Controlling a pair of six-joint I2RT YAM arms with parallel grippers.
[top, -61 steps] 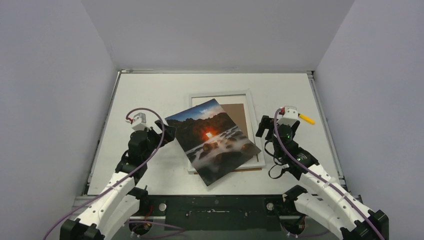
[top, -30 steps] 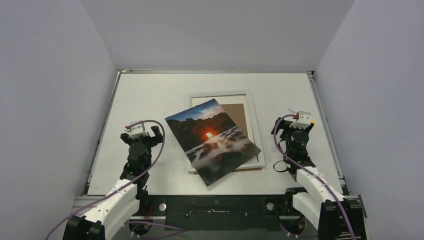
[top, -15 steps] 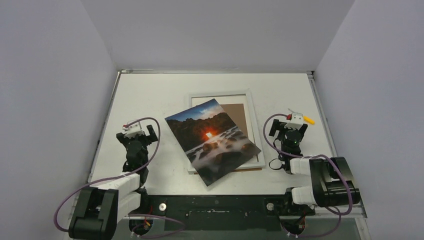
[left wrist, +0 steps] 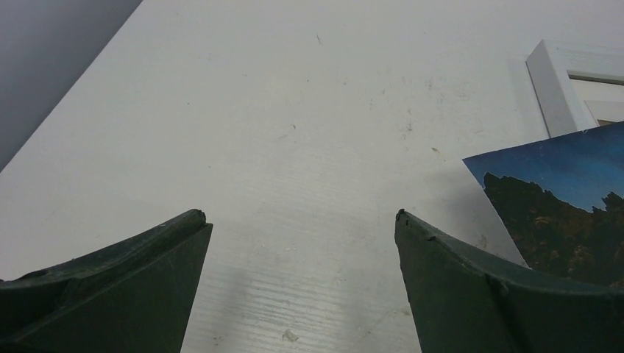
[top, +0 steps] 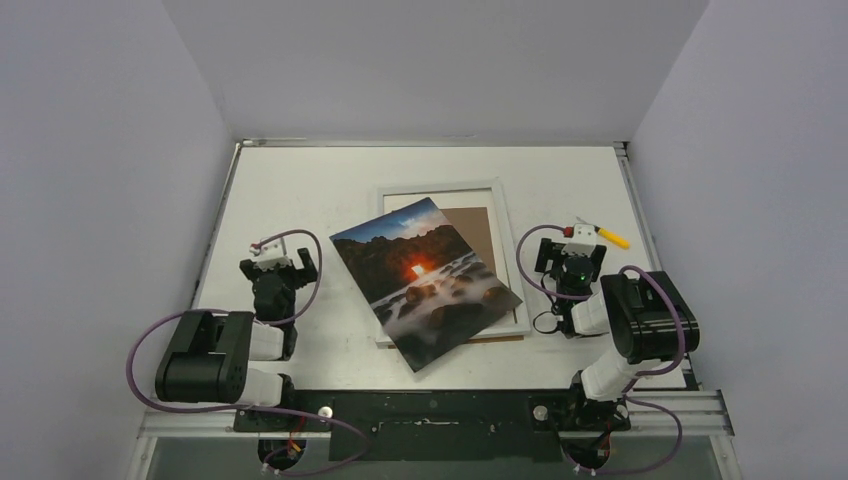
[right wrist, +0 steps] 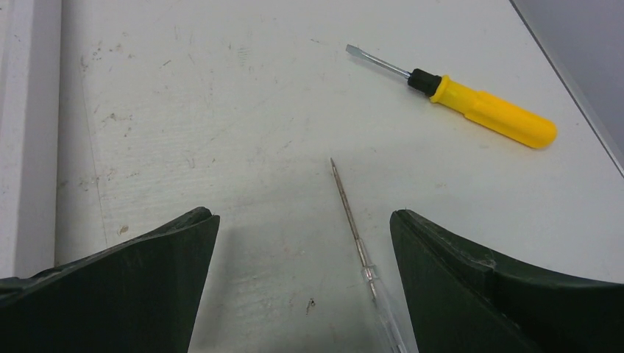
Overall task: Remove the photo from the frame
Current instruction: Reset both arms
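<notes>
beside the photo (top: 425,282), left hand (left wrist: 299,215) and right hand (right wrist: 303,213) low over the table (top: 300,190), both spread apart, empty

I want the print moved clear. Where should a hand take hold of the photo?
The photo lies skewed, its left corner jutting past the frame, shadowed above the table. Probably grip that corner, sliding in low from the left, one finger under.
</notes>
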